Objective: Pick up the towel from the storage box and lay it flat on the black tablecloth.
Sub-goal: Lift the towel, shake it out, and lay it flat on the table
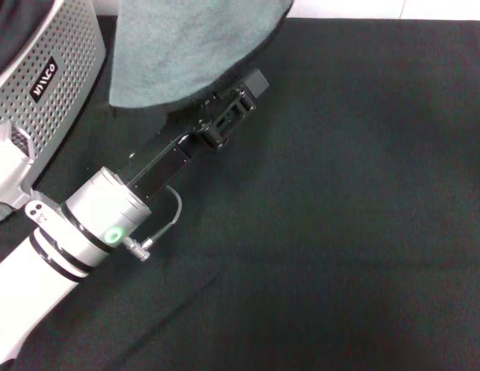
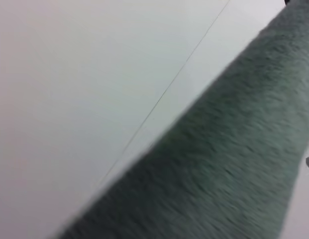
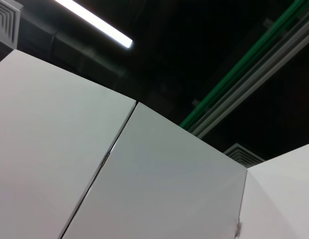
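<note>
While the towel (image 1: 185, 50) is held up above the black tablecloth (image 1: 348, 201), only its grey-green side is shown to the head view, hanging in a broad curved drape near the far edge of the cloth. It is out of the storage box (image 1: 42, 73), which is seen at the robot's left with its perforated grey wall and logo patch. The left arm is stretched forward from the near left, and the left gripper (image 1: 232, 97) is tucked under the lower hem of the hanging fabric. Whether its fingers are closed cannot be told; the tips are covered by the towel. In the left wrist view, plush grey-green pile (image 2: 229, 164) is seen filling one side, against a pale wall panel. The right gripper is not seen in any view; only ceiling and panels are caught by its wrist camera, but that arm is judged to be holding the towel up.

The step in hand is judged to be the left gripper's reach for the hanging towel's edge: the pick from the box is done, the laying is not yet begun. A closed left gripper on the towel's edge, if it is not closed there already, is called for next, then a descent over the open middle of the tablecloth, with the free hem set down first and the held edge drawn away, so that the towel is spread without folds before release.
</note>
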Robot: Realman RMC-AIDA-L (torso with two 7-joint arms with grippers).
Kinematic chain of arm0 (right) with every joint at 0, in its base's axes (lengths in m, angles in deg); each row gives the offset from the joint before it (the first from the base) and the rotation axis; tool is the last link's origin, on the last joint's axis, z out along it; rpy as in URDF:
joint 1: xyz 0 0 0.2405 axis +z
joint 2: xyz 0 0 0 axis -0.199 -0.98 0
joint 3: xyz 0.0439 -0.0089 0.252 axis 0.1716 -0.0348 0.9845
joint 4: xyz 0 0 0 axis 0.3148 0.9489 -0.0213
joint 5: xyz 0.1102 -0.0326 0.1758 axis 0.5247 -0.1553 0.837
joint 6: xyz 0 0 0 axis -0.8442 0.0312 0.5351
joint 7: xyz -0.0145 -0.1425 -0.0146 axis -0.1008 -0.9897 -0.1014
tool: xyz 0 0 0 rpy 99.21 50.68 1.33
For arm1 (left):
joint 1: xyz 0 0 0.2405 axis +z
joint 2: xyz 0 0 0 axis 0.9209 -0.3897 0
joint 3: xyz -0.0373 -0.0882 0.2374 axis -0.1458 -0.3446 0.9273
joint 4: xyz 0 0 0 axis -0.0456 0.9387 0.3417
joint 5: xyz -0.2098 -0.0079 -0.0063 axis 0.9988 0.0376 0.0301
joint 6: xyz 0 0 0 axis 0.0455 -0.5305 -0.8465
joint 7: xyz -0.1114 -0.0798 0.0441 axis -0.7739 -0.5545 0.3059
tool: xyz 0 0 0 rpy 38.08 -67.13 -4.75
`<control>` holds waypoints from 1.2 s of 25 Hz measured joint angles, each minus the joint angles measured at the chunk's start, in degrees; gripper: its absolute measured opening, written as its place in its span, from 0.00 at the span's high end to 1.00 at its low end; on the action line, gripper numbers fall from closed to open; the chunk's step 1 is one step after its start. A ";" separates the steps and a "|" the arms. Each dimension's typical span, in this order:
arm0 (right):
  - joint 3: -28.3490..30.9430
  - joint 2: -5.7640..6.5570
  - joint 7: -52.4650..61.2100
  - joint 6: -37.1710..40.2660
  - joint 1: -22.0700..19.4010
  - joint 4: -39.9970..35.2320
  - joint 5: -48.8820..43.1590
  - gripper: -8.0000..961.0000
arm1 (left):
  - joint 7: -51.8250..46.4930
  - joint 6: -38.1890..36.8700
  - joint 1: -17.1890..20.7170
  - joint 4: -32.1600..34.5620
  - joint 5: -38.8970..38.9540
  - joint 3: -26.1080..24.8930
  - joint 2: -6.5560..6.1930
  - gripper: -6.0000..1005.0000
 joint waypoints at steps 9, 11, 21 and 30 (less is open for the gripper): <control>-0.01 0.00 -0.14 -0.02 -0.15 0.93 0.03 0.98 | 0.23 -1.90 0.62 0.08 0.02 -0.29 0.00 0.62; 0.02 0.00 -0.63 -0.21 -0.33 1.11 0.03 0.98 | 0.23 -3.02 0.74 0.15 -0.06 -0.23 0.00 0.63; 0.05 0.00 -0.93 0.19 -1.02 2.22 0.20 0.98 | 0.28 -4.95 1.43 0.46 0.18 -0.33 0.00 0.64; -2.21 0.00 -0.89 1.78 -1.39 2.05 2.90 0.98 | 3.80 -4.95 2.49 0.05 3.20 -0.70 0.00 0.65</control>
